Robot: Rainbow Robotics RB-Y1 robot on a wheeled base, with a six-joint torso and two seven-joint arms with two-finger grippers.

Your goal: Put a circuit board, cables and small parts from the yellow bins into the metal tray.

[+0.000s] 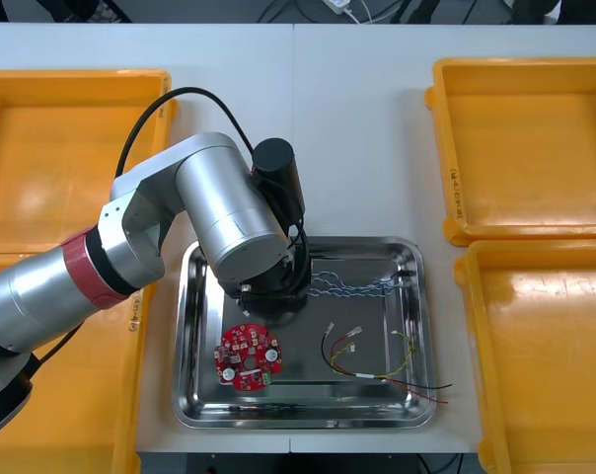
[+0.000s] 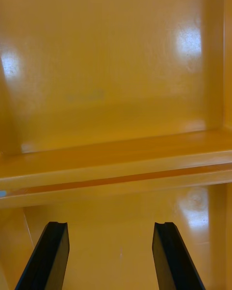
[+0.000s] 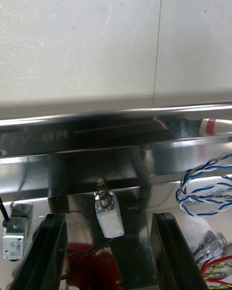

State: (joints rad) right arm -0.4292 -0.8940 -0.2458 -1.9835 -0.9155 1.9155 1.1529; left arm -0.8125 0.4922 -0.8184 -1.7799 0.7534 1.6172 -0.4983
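My left gripper (image 3: 108, 217) hangs low over the metal tray (image 3: 116, 121), open. A small metal part (image 3: 108, 213) lies on the tray floor between its fingers, touching neither. A second small metal part (image 3: 14, 229) lies just outside one finger (image 3: 52, 251). The red circuit board (image 1: 247, 355) lies in the tray (image 1: 194, 395) at its front left, beside the left arm's wrist (image 1: 268, 291). A twisted blue and white cable (image 1: 352, 281) and a red and yellow cable (image 1: 382, 363) lie in the tray too. My right gripper (image 2: 110, 224) is open above a yellow bin's floor (image 2: 116, 67), holding nothing.
Two yellow bins (image 1: 71, 158) (image 1: 61, 415) stand left of the tray and two (image 1: 525, 148) (image 1: 545, 346) stand right of it. The left arm (image 1: 229, 217) covers the tray's back left corner. Bare white table (image 1: 328, 118) lies beyond the tray.
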